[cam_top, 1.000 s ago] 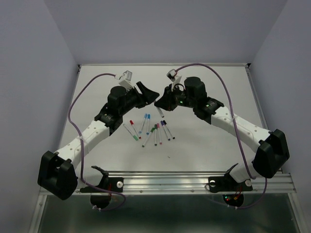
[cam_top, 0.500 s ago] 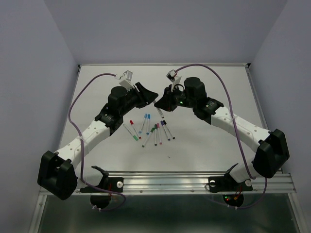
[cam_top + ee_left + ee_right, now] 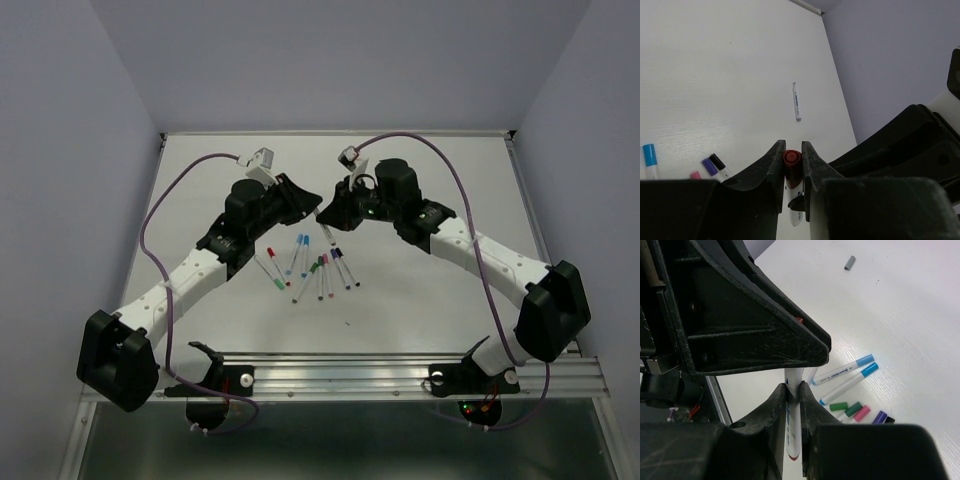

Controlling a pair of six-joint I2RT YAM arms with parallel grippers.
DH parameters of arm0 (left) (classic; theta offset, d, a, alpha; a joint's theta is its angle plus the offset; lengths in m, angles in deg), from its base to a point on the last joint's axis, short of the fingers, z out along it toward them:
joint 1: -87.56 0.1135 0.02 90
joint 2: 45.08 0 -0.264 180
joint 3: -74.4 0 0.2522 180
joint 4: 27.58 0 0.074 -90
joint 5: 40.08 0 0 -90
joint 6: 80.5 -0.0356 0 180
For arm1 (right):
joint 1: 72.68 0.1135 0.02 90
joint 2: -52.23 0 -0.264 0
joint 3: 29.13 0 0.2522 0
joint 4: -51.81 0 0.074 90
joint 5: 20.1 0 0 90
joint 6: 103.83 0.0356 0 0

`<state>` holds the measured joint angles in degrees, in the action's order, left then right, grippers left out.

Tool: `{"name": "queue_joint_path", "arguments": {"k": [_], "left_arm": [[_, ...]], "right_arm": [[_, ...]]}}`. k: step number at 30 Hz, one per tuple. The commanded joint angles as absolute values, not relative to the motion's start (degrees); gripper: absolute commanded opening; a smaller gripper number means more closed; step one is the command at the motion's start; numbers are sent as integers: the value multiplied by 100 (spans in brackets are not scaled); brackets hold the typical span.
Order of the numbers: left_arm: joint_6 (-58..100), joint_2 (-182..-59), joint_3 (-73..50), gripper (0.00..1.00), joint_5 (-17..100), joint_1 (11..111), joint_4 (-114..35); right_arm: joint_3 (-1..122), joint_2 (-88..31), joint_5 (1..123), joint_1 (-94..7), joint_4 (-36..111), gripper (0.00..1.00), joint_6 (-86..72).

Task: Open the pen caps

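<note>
Left gripper (image 3: 793,150) clenched on red pen cap (image 3: 791,160), right gripper (image 3: 793,386) grasping that pen's white barrel (image 3: 792,435) (mid-air, over table (image 3: 430,290) centre); capped pens (image 3: 310,265) lie below, near centre.

Red pen cap (image 3: 791,159), white pen barrel (image 3: 793,440)

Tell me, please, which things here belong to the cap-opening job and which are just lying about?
In the job: red cap, pinched by the left gripper; white pen barrel, held by the right gripper; capped pens lying in a cluster.
Lying about: loose grey cap; lone pen apart from the rest.
</note>
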<state>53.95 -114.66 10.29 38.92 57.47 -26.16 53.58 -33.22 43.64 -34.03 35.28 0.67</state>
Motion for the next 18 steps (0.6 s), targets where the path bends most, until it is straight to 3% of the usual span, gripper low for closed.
{"name": "queue_joint_path", "arguments": {"k": [1,10,18], "left_arm": [[5371,-11390,852,0,4367,5723,-2262],[5327,-11627,255,0,5861,5811,-2367],[5581,-11469,227,0,5872,6496,-2245]], "right_arm": [[5355,-3469,3547,-3410,3005,1,-442],[4082,-3241,3123,-2945,2680,1,-444],[3034,-2547,2904,-2584,3418,1,374]]}}
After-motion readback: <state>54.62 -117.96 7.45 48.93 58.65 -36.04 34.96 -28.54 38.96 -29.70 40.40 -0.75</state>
